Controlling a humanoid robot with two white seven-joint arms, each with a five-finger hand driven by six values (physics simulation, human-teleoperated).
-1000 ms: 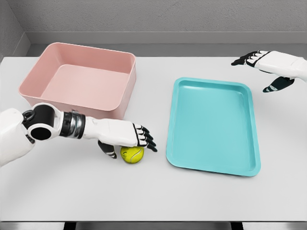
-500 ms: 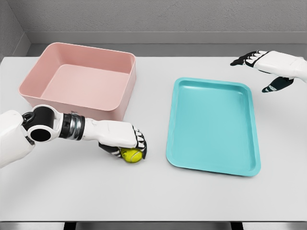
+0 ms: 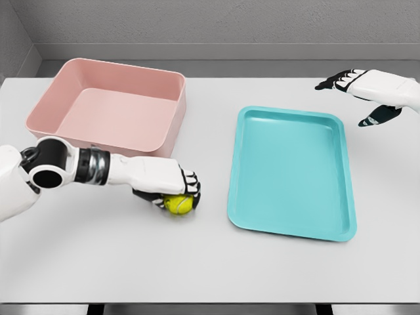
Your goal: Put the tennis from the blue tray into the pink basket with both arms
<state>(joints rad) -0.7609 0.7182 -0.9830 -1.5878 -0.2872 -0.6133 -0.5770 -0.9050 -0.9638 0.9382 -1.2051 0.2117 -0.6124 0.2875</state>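
A yellow-green tennis ball (image 3: 178, 205) is on the white table between the pink basket (image 3: 172, 134) and the blue tray (image 3: 292, 174). My left hand (image 3: 172, 193) covers the ball from above, its fingers curled around it. The pink basket stands at the back left, and nothing shows inside it. The blue tray lies right of the middle with nothing on it. My right hand (image 3: 357, 92) hovers at the far right, beyond the tray's back corner, fingers spread and holding nothing.
The white table (image 3: 210, 262) reaches to the front edge of the view. A grey wall runs behind the table.
My left hand has come down over the ball and curled its fingers around it, then shifted slightly up and back. The right hand has barely moved.
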